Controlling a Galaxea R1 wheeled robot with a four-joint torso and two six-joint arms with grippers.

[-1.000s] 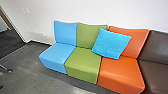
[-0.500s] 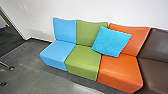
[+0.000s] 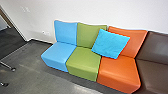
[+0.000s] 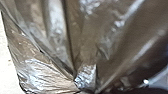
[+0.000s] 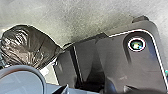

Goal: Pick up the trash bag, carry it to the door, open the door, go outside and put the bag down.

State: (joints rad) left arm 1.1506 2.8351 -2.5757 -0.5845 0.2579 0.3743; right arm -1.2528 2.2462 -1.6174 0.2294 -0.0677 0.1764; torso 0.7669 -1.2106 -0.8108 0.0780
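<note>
- The bag [image 4: 82, 47] bunched close to the left claw; either claw's opening or hold, I couldn't tell.
- Its weight risked a tear; rubbing the base [image 5: 117, 60], a snag.

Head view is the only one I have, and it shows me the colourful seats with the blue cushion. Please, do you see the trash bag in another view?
Observer: Yes, the right wrist view has the trash bag in it, dark, shiny and rounded.
Operator: Thank you. Which form does it have at its end, please?
Observer: In that same view it narrows to a neck beside the robot's dark plate.
Operator: And from the left wrist, what can be seen of it?
Observer: There its plastic is very close to the camera, with long folds running together to one gathered spot.
</note>
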